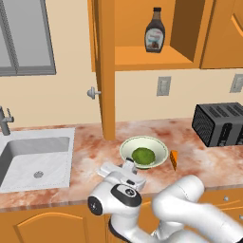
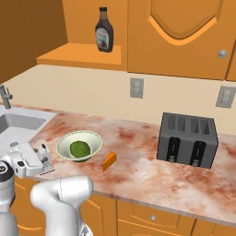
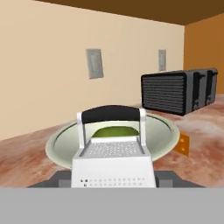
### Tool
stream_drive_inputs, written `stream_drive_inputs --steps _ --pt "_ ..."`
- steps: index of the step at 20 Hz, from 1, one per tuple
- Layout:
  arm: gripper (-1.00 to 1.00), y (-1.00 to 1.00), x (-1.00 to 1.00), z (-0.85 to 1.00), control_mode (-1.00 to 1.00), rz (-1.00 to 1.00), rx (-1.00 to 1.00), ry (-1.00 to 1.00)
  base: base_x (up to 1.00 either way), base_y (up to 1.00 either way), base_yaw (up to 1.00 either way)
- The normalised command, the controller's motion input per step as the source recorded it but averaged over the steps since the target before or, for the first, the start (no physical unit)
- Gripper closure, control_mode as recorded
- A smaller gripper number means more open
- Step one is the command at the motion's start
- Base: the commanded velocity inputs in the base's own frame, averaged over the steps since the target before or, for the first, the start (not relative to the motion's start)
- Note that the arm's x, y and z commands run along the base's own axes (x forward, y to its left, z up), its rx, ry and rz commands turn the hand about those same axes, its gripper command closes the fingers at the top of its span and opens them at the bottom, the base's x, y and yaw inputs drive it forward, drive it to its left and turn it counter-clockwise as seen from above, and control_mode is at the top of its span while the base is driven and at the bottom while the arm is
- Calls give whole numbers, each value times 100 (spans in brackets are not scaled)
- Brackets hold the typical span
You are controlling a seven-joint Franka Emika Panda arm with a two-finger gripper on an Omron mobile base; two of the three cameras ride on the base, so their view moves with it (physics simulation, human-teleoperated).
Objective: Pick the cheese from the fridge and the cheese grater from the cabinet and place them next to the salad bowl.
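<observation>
Marble counter (image 2: 138, 166): one salad bowl (image 2: 79, 145), one cheese (image 2: 109, 161); hand (image 2: 45, 161) clamps one cheese grater (image 3: 113, 164).

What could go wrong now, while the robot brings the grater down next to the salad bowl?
1. The grater sits between the gripper fingers right in front of the salad bowl; moving further forward may push the bowl.
2. It is near the counter front edge, so a release here may let it tip off.
3. A pushed bowl might shift the cheese beside it.

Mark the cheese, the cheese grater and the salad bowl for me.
cheese (image 2: 109, 161): right base view, middle of the orange wedge.
cheese grater (image 3: 113, 164): hand view, its perforated front face.
salad bowl (image 1: 158, 146): left base view, bare inner wall near the right rim.
</observation>
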Motion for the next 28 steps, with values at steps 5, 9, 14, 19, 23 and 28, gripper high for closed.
stream_drive_inputs --steps 5,9,14,19,23,28 --pt "100 0 33 -40 -100 0 0 0 0 0 0" --pt "100 0 42 -39 -100 0 0 0 0 0 0" --pt "100 6 38 -36 -100 0 0 0 0 0 0" --pt "100 16 36 -40 -100 0 0 0 0 0 0" --pt "-100 7 14 -39 -100 0 0 0 0 0 0" --pt "-100 0 -4 -15 -100 0 0 -4 0 0 0"
